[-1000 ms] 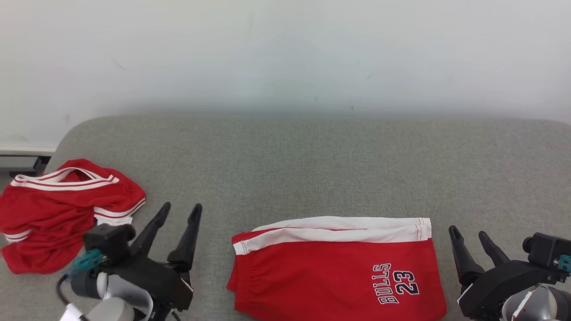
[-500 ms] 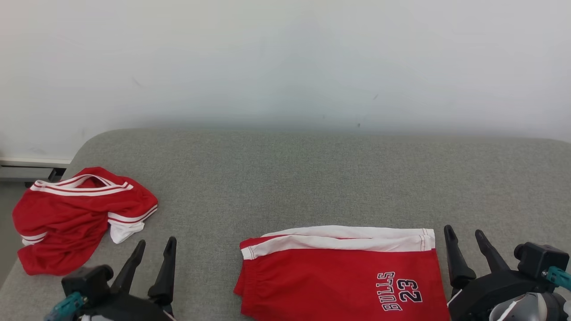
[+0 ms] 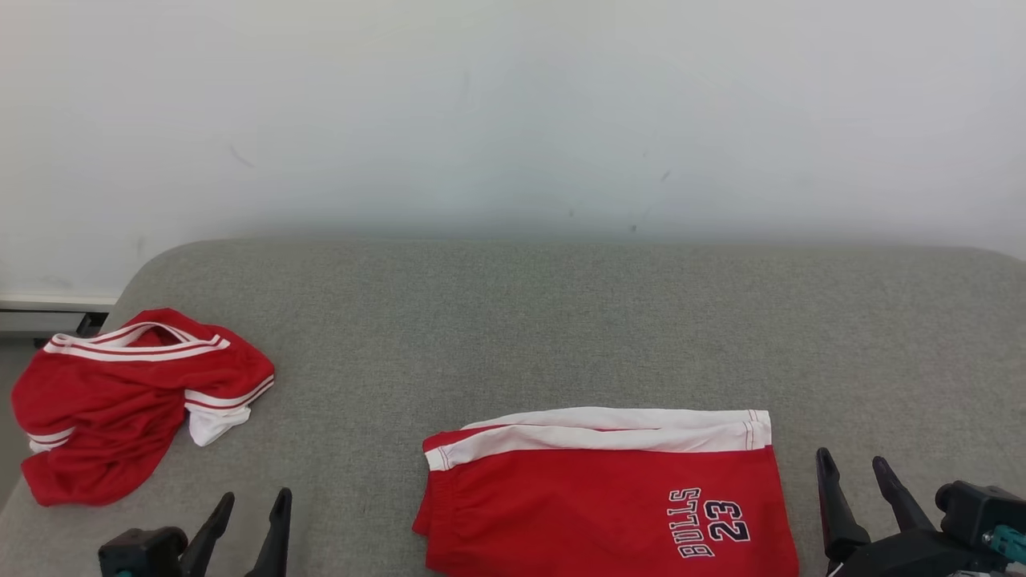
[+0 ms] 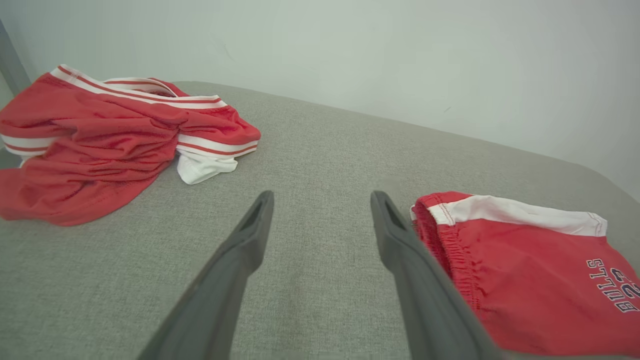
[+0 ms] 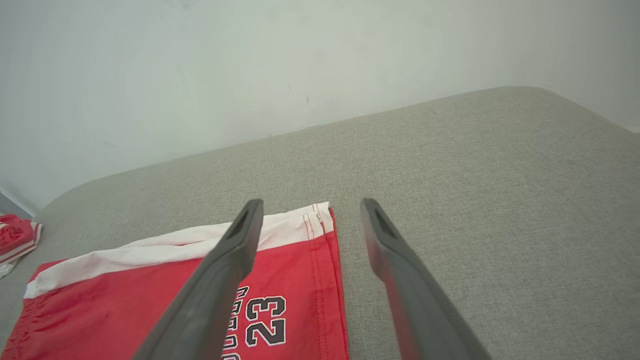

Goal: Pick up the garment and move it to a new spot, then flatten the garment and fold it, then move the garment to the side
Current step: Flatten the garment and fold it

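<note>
Folded shorts, near centre: shown in red, edged along the far side by a white band; the lettering "BULLS 23" is printed in dark navy outlined in white. Crumpled garment, left: red, trimmed with white and red stripes. Padded surface: a mottled grey weave. Wall: pale grey-white. Left gripper and right gripper: black.

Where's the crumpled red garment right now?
In the head view, the crumpled red garment lies at the left edge of the gray cushion, left of the folded shorts.
</note>
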